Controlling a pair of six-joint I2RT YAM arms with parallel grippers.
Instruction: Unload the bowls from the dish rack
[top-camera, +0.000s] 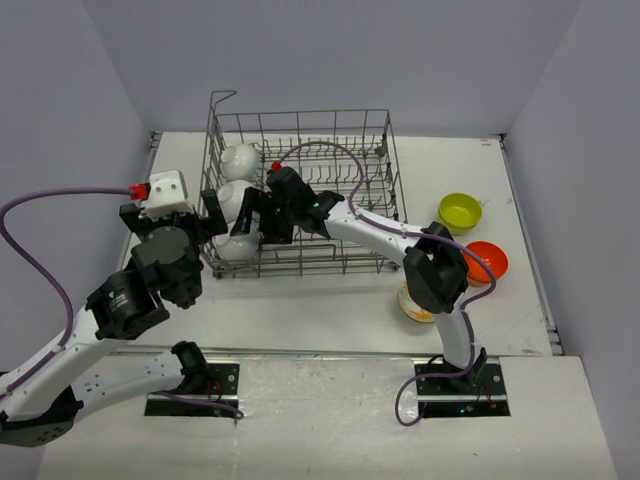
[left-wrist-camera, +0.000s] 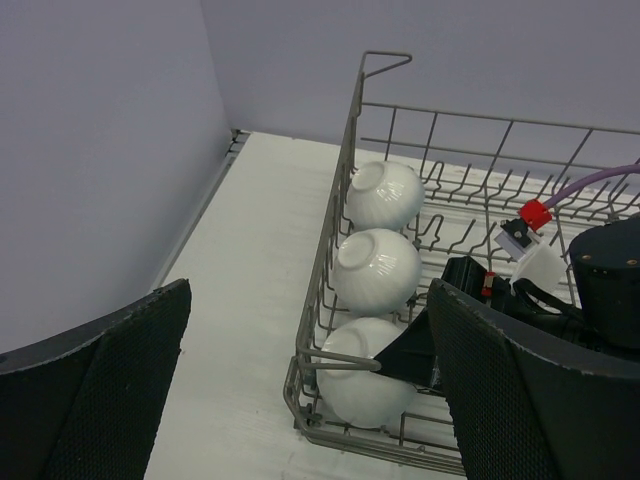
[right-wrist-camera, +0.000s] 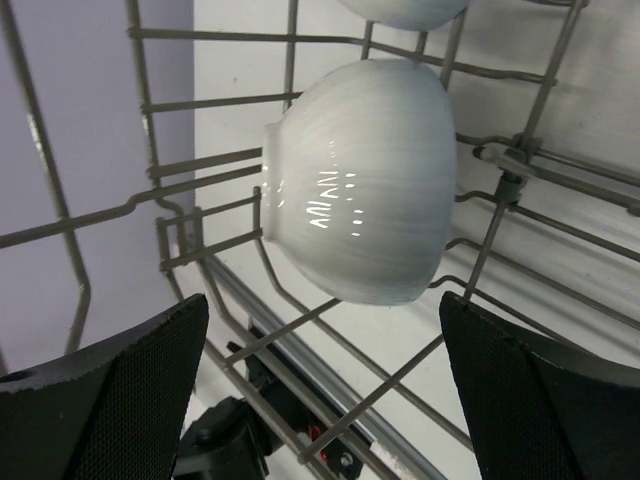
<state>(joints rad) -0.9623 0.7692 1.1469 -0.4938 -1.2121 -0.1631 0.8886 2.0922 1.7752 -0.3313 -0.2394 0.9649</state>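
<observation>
The right gripper (top-camera: 258, 218) is reaching into the dish rack (top-camera: 320, 125), claw spread wide to straddle the nearest white bowl (right-wrist-camera: 365, 190), which is lying wedged on its side along the rack's nine-o'clock wall (two more white bowls (top-camera: 232, 200) are lining up beyond it). The left gripper (top-camera: 170, 208), also wide, is hovering outside that wall, probably to receive. A yellow-green bowl (top-camera: 460, 210) and an orange bowl (top-camera: 487, 260) are sitting at three o'clock.
</observation>
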